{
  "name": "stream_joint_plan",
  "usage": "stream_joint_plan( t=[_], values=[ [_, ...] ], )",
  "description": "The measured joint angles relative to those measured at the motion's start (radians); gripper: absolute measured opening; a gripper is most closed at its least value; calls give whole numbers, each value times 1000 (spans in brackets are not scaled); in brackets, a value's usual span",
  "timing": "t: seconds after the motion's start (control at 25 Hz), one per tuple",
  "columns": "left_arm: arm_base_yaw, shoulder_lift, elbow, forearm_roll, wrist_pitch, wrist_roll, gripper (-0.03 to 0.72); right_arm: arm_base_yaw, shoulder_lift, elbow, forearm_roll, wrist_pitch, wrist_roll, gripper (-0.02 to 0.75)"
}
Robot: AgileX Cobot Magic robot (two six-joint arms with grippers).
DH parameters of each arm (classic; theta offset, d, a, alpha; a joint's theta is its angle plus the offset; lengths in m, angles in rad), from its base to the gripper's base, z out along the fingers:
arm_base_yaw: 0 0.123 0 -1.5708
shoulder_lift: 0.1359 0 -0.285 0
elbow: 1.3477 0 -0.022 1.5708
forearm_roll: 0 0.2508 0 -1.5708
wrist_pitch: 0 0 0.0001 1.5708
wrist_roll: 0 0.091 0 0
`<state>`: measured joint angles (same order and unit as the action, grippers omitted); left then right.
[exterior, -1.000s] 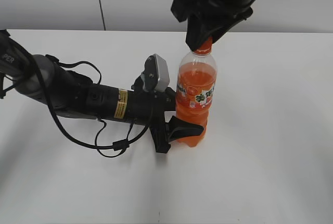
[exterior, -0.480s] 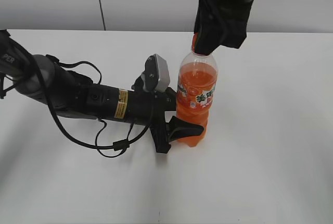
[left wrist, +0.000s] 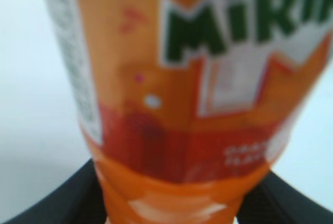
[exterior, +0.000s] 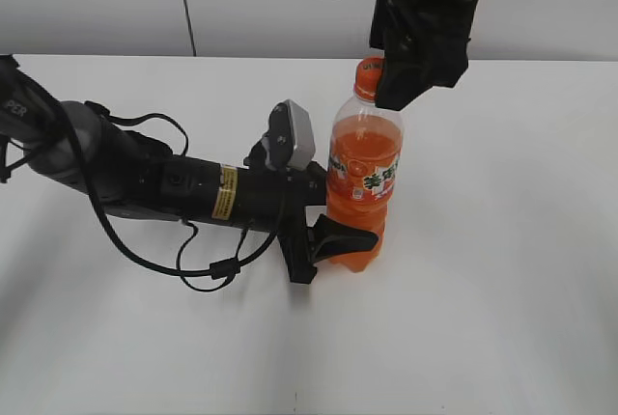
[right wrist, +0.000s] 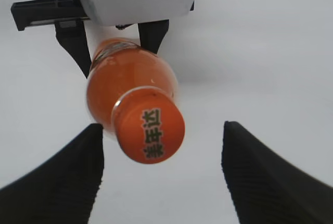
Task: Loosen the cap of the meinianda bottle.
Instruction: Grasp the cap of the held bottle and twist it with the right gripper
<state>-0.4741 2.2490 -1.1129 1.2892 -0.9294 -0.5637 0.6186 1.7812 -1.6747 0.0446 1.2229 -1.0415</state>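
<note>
The meinianda bottle [exterior: 365,179] stands upright on the white table, full of orange drink. My left gripper [exterior: 333,234] is shut on its lower body from the left; up close, the label [left wrist: 208,67] fills the left wrist view and the dark fingers [left wrist: 47,206] flank the bottle. The orange cap [exterior: 368,74] sits on the neck, uncovered. My right gripper [exterior: 401,92] hangs open just above and to the right of it. In the right wrist view the cap [right wrist: 149,133] lies between the spread fingers [right wrist: 78,166], nearer the left one and touching neither.
The left arm [exterior: 183,188] lies low across the table [exterior: 502,270] from the left edge, with a loose black cable [exterior: 208,265] looped beside it. A pale wall [exterior: 241,0] runs behind the table's far edge.
The right gripper turned on the cap, then opened and let go of it. It now stands a little higher and to the right, so the cap shows. Bottle and left arm have not moved.
</note>
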Motion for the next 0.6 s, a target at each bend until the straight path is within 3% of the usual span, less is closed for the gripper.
stream_joint_plan(
  t=[0.2,0.32,0.44,0.6],
  values=[
    [0,0,0,0,0,0,410,0,-51,0,1,0,29,547],
    [0,0,0,0,0,0,410,0,-94,0,1,0,142,550],
    [0,0,0,0,0,0,410,0,-132,0,10,0,377,552],
    [0,0,0,0,0,0,410,0,-152,0,17,0,850,549]
  ],
)
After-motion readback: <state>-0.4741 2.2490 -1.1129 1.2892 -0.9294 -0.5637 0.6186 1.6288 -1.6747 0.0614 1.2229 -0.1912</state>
